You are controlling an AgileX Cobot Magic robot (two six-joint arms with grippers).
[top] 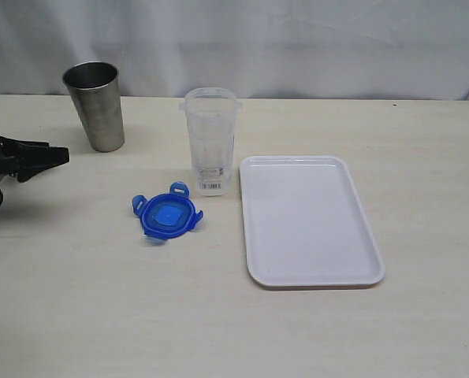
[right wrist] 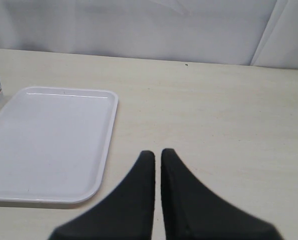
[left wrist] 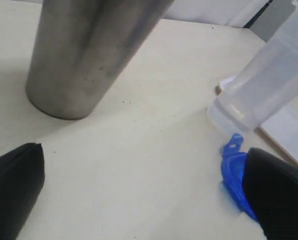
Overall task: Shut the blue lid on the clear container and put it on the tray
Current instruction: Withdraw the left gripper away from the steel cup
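The clear container stands upright and uncovered just left of the white tray, which holds nothing. The blue lid lies flat on the table in front of the container, a little to its left. My left gripper is at the far left edge, well apart from the lid, pointing right. In the left wrist view that gripper is open over bare table; one finger partly hides the lid, with the container beyond. My right gripper is shut on nothing, beside the tray.
A tapered steel cup stands at the back left, near the left gripper, and it looms large in the left wrist view as the steel cup. A white curtain hangs behind the table. The right arm does not show in the exterior view.
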